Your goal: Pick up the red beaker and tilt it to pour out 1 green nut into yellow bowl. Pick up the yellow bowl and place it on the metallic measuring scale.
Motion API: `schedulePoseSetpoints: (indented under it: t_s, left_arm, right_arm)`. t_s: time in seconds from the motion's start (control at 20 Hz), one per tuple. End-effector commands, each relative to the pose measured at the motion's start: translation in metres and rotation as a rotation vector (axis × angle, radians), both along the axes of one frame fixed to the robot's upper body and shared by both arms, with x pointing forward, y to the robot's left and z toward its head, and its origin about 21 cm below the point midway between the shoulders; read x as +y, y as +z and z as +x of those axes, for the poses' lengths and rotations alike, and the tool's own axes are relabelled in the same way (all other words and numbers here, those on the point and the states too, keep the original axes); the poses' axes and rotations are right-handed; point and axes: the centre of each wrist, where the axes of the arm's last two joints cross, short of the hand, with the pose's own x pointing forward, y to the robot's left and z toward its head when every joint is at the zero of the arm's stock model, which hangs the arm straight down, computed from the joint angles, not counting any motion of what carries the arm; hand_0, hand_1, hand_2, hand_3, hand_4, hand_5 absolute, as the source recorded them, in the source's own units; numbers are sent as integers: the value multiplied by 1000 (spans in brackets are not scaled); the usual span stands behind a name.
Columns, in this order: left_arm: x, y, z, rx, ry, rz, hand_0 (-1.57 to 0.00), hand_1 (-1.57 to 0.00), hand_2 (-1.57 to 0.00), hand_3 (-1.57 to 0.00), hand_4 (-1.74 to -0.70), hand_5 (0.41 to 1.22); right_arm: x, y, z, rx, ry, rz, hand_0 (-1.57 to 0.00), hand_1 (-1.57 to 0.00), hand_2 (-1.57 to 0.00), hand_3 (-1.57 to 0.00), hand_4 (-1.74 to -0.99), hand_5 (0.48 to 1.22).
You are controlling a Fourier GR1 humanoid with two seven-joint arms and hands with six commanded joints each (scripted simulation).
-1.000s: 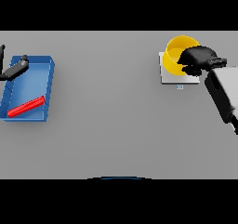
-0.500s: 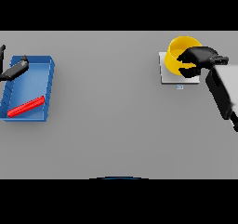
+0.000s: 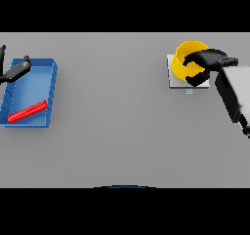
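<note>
The yellow bowl [image 3: 186,63] stands on the metallic measuring scale [image 3: 177,81] at the far right of the table. My right hand [image 3: 211,61] is at the bowl's right rim, thumb and fingers [image 3: 195,78] curled round its wall. The inside of the bowl is hidden, and I see no green nut. A long red object, the red beaker [image 3: 27,111], lies flat in a blue tray [image 3: 50,93] at the far left. My left hand [image 3: 14,72] hovers over the tray's far left corner, partly cut off by the view's edge, its fingers straight and empty.
The blue tray takes up the table's left edge, with the scale and its small display tab [image 3: 188,90] at the far right. Grey table top [image 3: 117,117] stretches between them.
My right forearm has hardly moved and the hand has stayed at the bowl's rim. The bowl has shifted slightly toward me on the scale. The left hand and red beaker have not moved.
</note>
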Motion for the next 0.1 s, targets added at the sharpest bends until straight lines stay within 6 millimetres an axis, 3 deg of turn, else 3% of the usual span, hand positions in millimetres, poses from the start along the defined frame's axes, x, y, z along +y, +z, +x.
schedulePoseSetpoints:
  t_s: [0.0, 0.05]
  left_arm:
    - [0, -1, 0, 5, 2, -2, 1, 1, 1, 1, -820, 734]
    - [0, 0, 1, 4, 2, -4, 1, 1, 1, 1, -821, 734]
  right_arm:
    - [-1, -1, -1, 6, 5, 1, -66, -59, -142, -365, -1316, 735]
    - [-2, 1, 0, 6, 7, -3, -53, -47, -115, -348, -1308, 733]
